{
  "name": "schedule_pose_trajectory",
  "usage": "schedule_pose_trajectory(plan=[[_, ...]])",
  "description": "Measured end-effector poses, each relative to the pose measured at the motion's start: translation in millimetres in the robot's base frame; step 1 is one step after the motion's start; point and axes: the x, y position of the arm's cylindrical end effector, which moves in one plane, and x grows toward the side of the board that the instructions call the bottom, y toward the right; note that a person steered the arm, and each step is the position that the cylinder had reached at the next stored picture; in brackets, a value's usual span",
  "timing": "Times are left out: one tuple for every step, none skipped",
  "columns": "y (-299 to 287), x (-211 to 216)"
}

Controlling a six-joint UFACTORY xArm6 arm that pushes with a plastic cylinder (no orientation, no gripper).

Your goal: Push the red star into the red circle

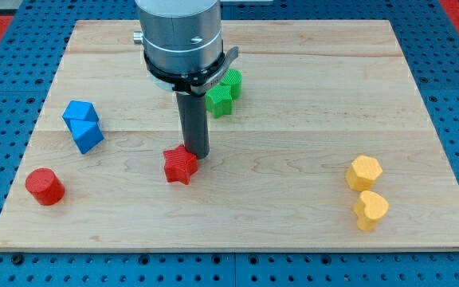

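Our arm hangs straight down from the frame's top centre, rod vertical; it carries no fingers, so there is no opening to report. My tip (195, 154) touches the red star (180, 165) at its upper right edge. Red circle (45, 186) sits lower left on the bench (293, 215) — well apart.

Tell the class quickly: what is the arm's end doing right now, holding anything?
My tip: a bare rod, nothing to open or close, holding nothing; it sits against the red star's upper right edge.
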Motion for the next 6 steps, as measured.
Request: schedule_pose_trajectory(plan=[[-16.3,24.5],[-35.5,58.4],[4.5,63.7],[-19.6,75.4],[-67.7,76.5],[-136.8,74.5]])
